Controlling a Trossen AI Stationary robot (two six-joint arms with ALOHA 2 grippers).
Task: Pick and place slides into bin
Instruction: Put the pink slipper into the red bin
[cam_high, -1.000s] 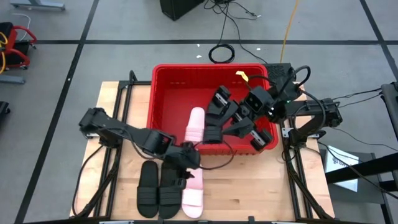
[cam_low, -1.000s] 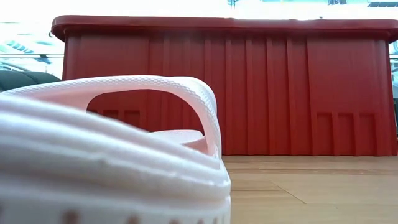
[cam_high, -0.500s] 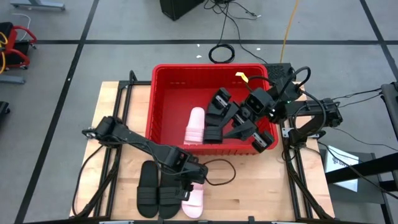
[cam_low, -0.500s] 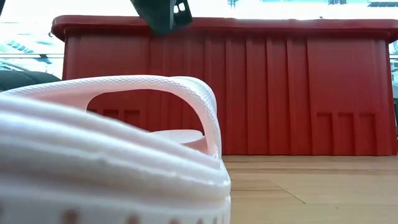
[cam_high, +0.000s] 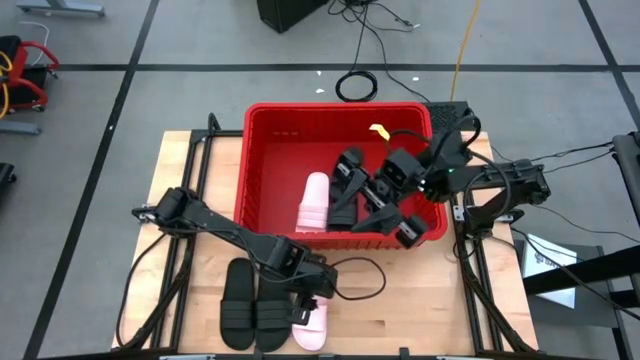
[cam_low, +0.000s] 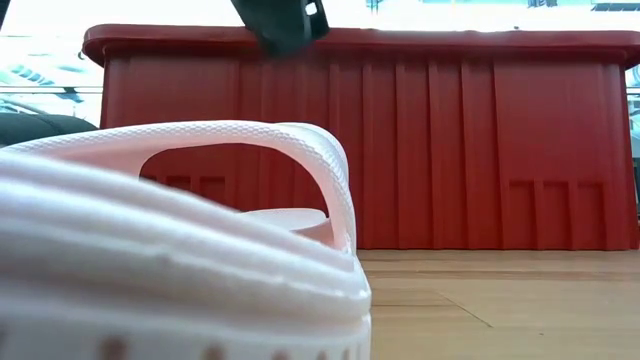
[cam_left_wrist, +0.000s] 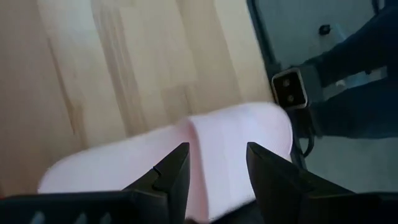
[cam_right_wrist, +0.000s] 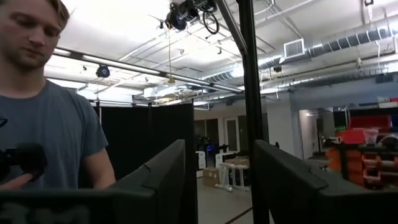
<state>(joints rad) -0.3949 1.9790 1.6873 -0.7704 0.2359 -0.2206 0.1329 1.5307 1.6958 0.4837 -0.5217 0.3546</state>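
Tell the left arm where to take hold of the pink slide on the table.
Probably the strap, from above. The pink slide lies flat, sole down, beside two black slides, and its ribbed strap arches clear of the footbed, leaving room for a finger beneath. The left end effector is open over it.

both arms extended, fingers apart

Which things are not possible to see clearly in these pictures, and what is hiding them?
- High view: the black slides in the bin are partly covered by the right gripper and arm; their count is uncertain.
- High view: the left gripper covers part of the pink slide on the table.
- Low view: that slide fills the foreground; the bin's inside is hidden by its wall.
- Right wrist view: only the room and a person, no slides.
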